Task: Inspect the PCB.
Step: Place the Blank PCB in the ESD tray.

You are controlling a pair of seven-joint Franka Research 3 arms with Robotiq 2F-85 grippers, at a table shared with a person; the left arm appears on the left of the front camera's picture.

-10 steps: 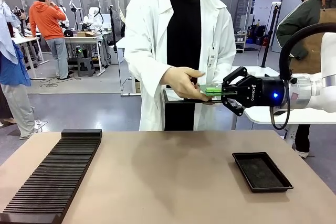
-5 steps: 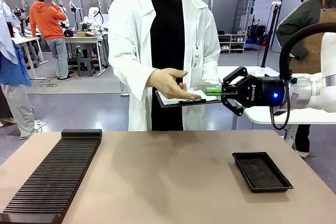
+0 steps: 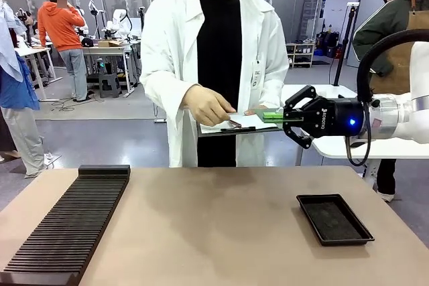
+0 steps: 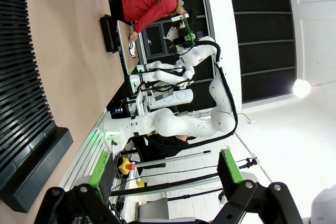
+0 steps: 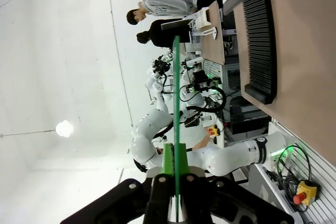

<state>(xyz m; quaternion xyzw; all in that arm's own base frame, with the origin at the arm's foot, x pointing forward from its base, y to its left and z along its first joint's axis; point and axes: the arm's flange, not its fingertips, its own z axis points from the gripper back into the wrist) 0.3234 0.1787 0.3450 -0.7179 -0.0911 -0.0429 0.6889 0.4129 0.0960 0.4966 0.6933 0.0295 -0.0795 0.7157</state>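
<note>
The right gripper (image 3: 284, 118) is up in the air, above the far right side of the table (image 3: 214, 232), and it points toward the person. Its jaws are pinched tight on the PCB (image 3: 271, 115), a small green board held flat and level. In the right wrist view the PCB (image 5: 176, 108) looks like a thin green line squeezed between the two green pads (image 5: 168, 158). The person in a white coat (image 3: 167, 65) stands at the far edge of the table and holds a clipboard (image 3: 234, 124) with white paper, just beside the PCB. One hand (image 3: 208, 105) is over the paper, with fingers curled down as if holding a pen, but it is too small to be sure. A black tray (image 3: 334, 219) lies near the right edge of the table, below the arm. A long black ridged rack (image 3: 67, 226) lies along the left edge. The left gripper (image 4: 165, 174) is seen in its own wrist view, with its jaws spread wide and nothing between them, above the rack (image 4: 21, 93)
</note>
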